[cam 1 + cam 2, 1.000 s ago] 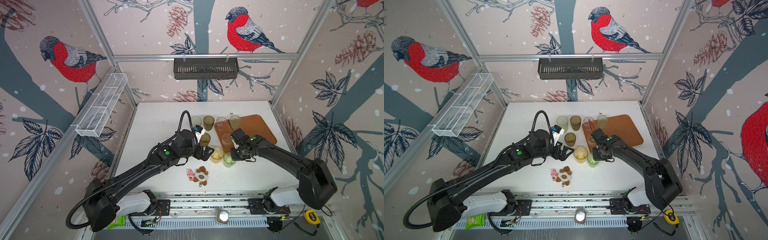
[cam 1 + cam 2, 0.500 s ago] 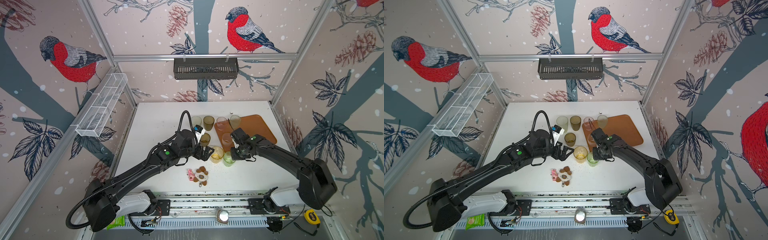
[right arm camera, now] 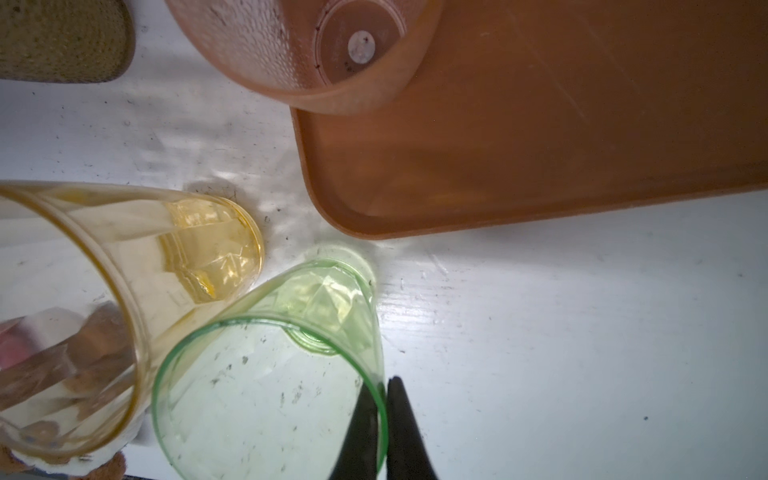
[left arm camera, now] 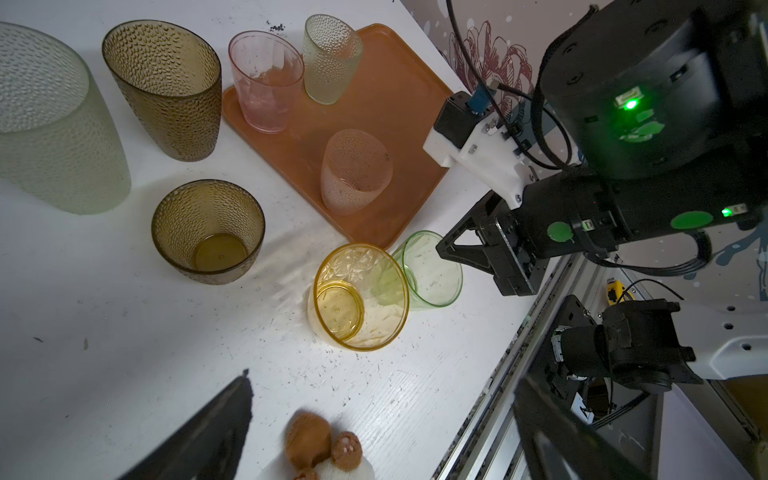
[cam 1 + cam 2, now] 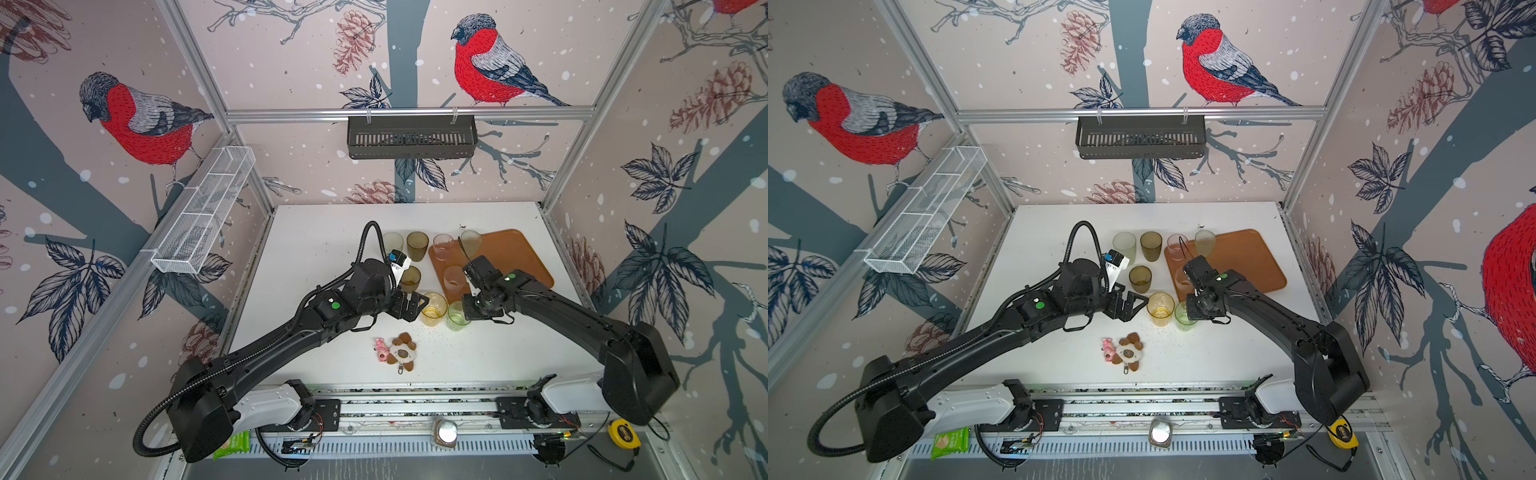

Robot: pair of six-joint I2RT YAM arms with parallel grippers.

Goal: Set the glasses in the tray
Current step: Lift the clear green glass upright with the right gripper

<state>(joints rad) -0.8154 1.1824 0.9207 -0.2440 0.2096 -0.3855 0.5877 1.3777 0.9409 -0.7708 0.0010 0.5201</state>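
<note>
While the right gripper [image 3: 380, 381] pinches the rim of the green glass [image 3: 266, 395], nearly closed, the left gripper [image 5: 419, 308] gapes wide at frame centre beside the yellow glass [image 5: 433, 309]. It holds nothing.

Black slotted basket [image 5: 411, 137] on back wall, white mesh basket [image 5: 203, 212] left wall, plush keychain [image 5: 397, 352] on table [image 5: 316, 249].

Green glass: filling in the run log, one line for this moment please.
right gripper: shut on green glass rim | left gripper: open, empty | tray: three glasses inside
</note>
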